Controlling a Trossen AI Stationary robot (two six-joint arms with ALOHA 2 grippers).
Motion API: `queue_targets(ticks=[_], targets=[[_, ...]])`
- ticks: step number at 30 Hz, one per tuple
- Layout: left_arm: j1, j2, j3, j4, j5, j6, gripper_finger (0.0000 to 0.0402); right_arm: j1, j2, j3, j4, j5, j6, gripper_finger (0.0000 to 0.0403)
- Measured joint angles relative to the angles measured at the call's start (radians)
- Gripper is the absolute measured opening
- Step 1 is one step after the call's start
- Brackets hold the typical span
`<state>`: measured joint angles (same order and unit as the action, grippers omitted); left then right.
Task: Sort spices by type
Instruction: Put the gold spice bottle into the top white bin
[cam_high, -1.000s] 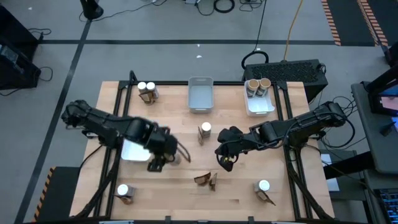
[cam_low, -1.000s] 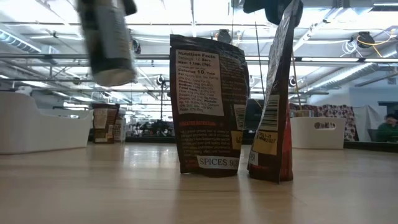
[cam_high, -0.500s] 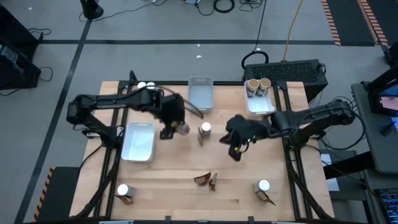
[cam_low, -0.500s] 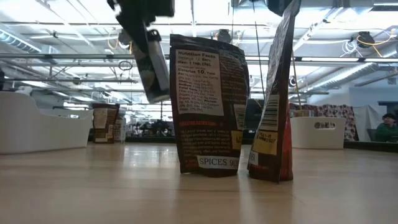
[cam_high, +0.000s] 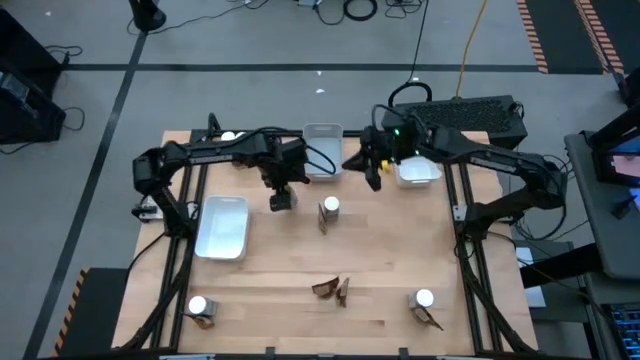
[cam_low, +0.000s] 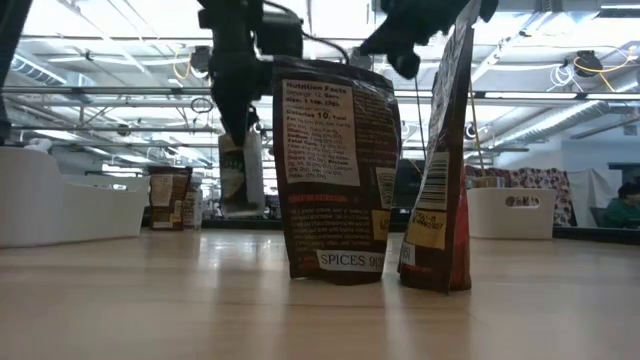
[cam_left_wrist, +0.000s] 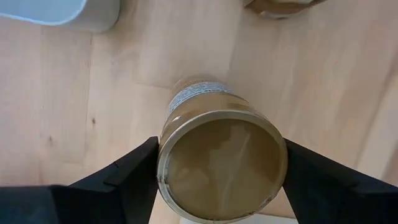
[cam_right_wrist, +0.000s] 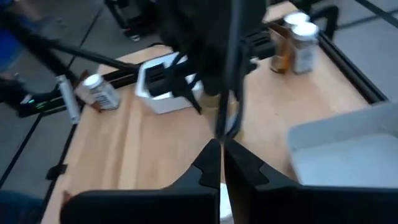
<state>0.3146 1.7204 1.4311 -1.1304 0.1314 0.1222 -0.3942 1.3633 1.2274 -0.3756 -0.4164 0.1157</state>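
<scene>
My left gripper (cam_high: 282, 192) hangs over the table in front of the grey tray (cam_high: 322, 152), shut on a round tan-topped tub (cam_left_wrist: 221, 165), which also shows in the low view (cam_low: 240, 178). My right gripper (cam_high: 373, 172) is shut and raised between the grey tray and the far-right white tray (cam_high: 417, 168). Nothing shows between its fingertips (cam_right_wrist: 221, 152). That tray holds two tubs (cam_high: 414, 137). A white-capped jar (cam_high: 330, 206) stands mid-table beside a packet. Two dark-brown packets (cam_high: 333, 289) stand upright near the front edge. My left gripper pinches the tub between its two fingers (cam_left_wrist: 134, 174), one on each side of the round wall just below the lid's rim (cam_left_wrist: 163, 163). The fingers come from above, pointing down. The tub is upright, tan lid up, lifted clear of the table.
A white tray (cam_high: 222, 226) lies at the left. Jars with packets stand at the near left (cam_high: 199, 307), near right (cam_high: 424, 300) and far left (cam_high: 228, 137). Bare wood lies between the middle jar and the front packets.
My left gripper has carried the tub from beside the left white tray's near end toward the far edge and the right, sinking somewhat, to in front of the grey tray. My right gripper, still shut, has swung from mid-table toward the far edge and risen.
</scene>
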Motion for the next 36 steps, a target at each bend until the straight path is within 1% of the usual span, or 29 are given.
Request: queue_targets(ticks=[3,7,12,17,20,24,36], targets=[[0.011,0.035,0.000,0.015,-0.001,0.045,0.0285,-0.039,0.029,0.000,-0.019,0.005,0.002,0.0000],[0.021,0.045,0.000,0.032,-0.004,0.099,0.0285,-0.063,0.054,0.000,-0.078,0.090,0.034,0.0000],[0.029,0.045,0.000,0.022,-0.031,0.146,0.0285,-0.071,0.064,0.000,-0.117,0.104,0.080,0.0000],[0.032,0.045,-0.009,0.029,-0.039,0.180,0.0286,-0.051,0.064,0.000,-0.107,0.105,0.153,0.0000],[0.031,0.045,-0.017,0.030,-0.040,0.180,0.0300,-0.028,0.064,0.000,-0.106,0.109,0.166,0.0000],[0.031,0.045,-0.027,0.030,-0.043,0.180,0.0318,0.007,0.064,0.000,-0.106,0.183,0.189,0.0000],[0.033,0.034,-0.015,0.015,-0.047,0.201,0.0325,0.044,0.063,0.000,-0.099,0.184,0.191,0.0000]])
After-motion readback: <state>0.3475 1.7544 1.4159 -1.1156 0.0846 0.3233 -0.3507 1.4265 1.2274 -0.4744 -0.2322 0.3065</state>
